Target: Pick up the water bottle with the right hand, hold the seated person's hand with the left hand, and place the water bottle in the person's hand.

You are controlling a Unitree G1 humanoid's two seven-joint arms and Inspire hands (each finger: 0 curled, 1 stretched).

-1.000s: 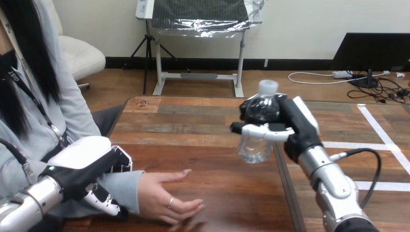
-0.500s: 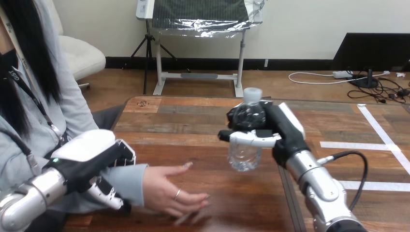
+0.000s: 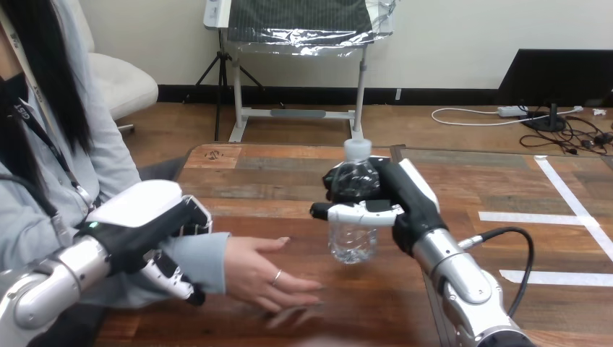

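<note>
- Wooden table: water bottle aloft, clasped by right hand, beside person's hand.
- Left hand curled round person's sleeved wrist.
- Delivery step; next, lower bottle there, then uncurl.

One water bottle is counted, closed by one white cap. Two robot hands are counted: one left hand and one right hand. Two silver arms are counted with them, one left arm and one right arm. One thing is counted in each hand: the water bottle is enclosed by the curled fingers of the right hand, and the person's forearm by the fingers and thumb of the left hand. One person's hand is counted. One table is counted.
</note>
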